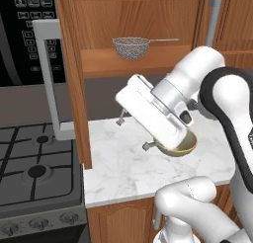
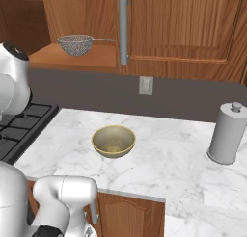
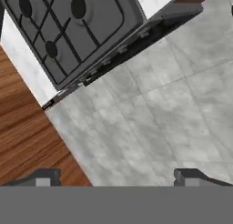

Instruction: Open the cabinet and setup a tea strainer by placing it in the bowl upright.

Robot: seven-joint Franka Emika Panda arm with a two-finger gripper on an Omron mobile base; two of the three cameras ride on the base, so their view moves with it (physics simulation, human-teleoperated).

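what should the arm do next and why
Probably lift and turn the open gripper toward the tea strainer. The cabinet door already stands swung out, the strainer sits untouched on the shelf, and the bowl on the counter holds nothing. The gripper holds nothing and hangs in front of the counter, below the shelf.

The white marble surface (image 2: pixel 159 135) carries the olive-gold bowl (image 2: pixel 113 141) near its front left and a grey canister (image 2: pixel 227 134) at far right. The cabinet shelf (image 2: pixel 82 59) above bears the tea strainer (image 2: pixel 75 44), upright.
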